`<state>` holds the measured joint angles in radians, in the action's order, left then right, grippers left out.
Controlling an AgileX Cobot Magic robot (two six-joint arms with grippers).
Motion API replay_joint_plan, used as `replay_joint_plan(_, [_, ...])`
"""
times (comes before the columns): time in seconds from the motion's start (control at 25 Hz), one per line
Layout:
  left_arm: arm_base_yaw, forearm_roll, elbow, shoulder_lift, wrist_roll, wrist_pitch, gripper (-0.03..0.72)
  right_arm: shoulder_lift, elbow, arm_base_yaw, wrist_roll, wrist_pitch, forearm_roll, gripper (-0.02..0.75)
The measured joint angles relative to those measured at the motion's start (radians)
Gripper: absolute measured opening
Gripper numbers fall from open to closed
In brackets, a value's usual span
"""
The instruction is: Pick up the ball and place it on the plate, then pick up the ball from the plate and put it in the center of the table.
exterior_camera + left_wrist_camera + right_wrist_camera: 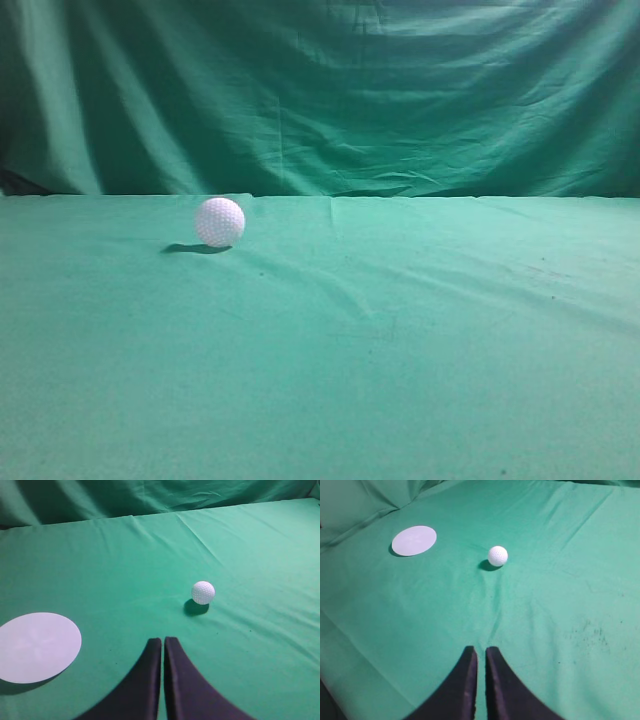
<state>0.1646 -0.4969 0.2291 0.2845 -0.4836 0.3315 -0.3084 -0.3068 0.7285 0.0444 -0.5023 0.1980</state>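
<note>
Looking along the tabletop (420,380) in the exterior view, we see the ball (219,221) resting on the green cloth, left of the middle and toward the far edge, before the green backdrop (400,90); neither arm nor the plate appears here.

In the left wrist view, we find the left gripper (163,641) with its two dark fingers pressed almost together, holding nothing. The ball (203,592) sits beyond it and slightly right, apart from the fingertips. The plate (36,646), a flat white disc, lies at the near left, bare and well apart from the ball.

In the right wrist view, we find the right gripper (480,650) likewise nearly closed on nothing. The ball (497,555) lies far ahead of it; the plate (414,540) lies farther left, near the ball but not touching.

We judge that nothing yet shows as done: the ball is on the cloth, not the plate. Grasping it, setting it on the plate, lifting it again and centring it all appear to remain.
</note>
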Motion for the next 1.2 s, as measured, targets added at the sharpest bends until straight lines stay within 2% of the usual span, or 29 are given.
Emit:
replay_joint_plan(0.24, [0.000,-0.012,0.000,0.000,0.000,0.000,0.000,0.000,0.035,0.000,0.000,0.121,0.084,0.053])
replay_joint_plan(0.44, [0.000,-0.012,0.000,0.000,0.000,0.000,0.000,0.000,0.035,0.000,0.000,0.130,0.174,0.053])
replay_joint_plan(0.6, [0.000,-0.012,0.000,0.000,0.000,0.000,0.000,0.000,0.036,0.000,0.011,0.151,0.103,0.053])
replay_joint_plan(0.84, [0.000,-0.012,0.000,0.000,0.000,0.000,0.000,0.002,0.036,-0.002,0.018,0.192,-0.091,0.053])
replay_joint_plan(0.96, [0.000,-0.012,0.000,0.000,0.000,0.000,0.000,0.008,0.037,-0.084,0.018,0.192,-0.085,0.053])
replay_joint_plan(1.2, [0.000,-0.012,0.000,0.000,0.000,0.000,0.000,0.122,0.118,-0.306,0.022,0.208,-0.073,0.053])
